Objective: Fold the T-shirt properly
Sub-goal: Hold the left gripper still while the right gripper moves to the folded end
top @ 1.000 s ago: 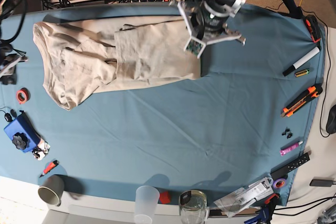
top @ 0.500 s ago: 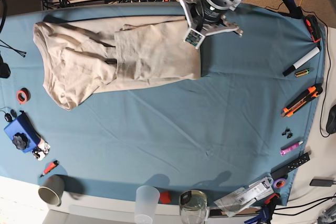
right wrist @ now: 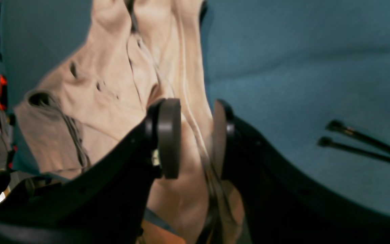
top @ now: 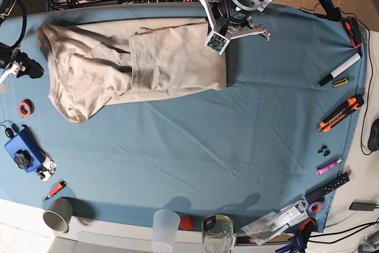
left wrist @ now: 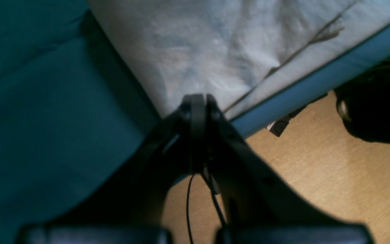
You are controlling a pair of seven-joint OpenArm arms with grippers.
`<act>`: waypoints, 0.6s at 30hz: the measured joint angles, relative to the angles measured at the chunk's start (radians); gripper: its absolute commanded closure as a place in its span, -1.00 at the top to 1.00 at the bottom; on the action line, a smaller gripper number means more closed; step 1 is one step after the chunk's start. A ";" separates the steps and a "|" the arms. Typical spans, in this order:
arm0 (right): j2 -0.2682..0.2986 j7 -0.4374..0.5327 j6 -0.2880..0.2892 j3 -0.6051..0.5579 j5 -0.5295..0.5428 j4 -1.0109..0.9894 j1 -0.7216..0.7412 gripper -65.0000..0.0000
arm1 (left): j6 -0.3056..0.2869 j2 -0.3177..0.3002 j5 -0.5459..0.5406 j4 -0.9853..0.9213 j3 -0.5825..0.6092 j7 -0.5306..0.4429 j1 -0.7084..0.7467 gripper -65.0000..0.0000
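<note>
While our left gripper (left wrist: 197, 101) fingers sit together beside the T-shirt (top: 136, 63) corner, right gripper (right wrist: 195, 135) fingers spread apart above it.

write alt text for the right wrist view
The open right end effector hangs over a wrinkled beige T-shirt lying on a teal tablecloth, its two dark fingers apart with cloth showing between them.
</note>
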 measured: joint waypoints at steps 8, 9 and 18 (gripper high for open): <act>0.002 0.000 0.000 0.000 0.000 0.000 0.000 -0.27 | 0.000 0.000 0.000 0.000 0.000 0.000 0.000 -1.00; 0.002 0.000 0.000 0.000 0.000 0.000 0.000 -0.27 | 0.000 0.000 0.000 0.000 0.000 0.000 0.000 -1.00; -0.018 0.004 -0.001 0.000 -0.084 0.002 0.006 -0.27 | 0.000 0.000 0.000 0.000 0.000 0.000 0.000 -1.00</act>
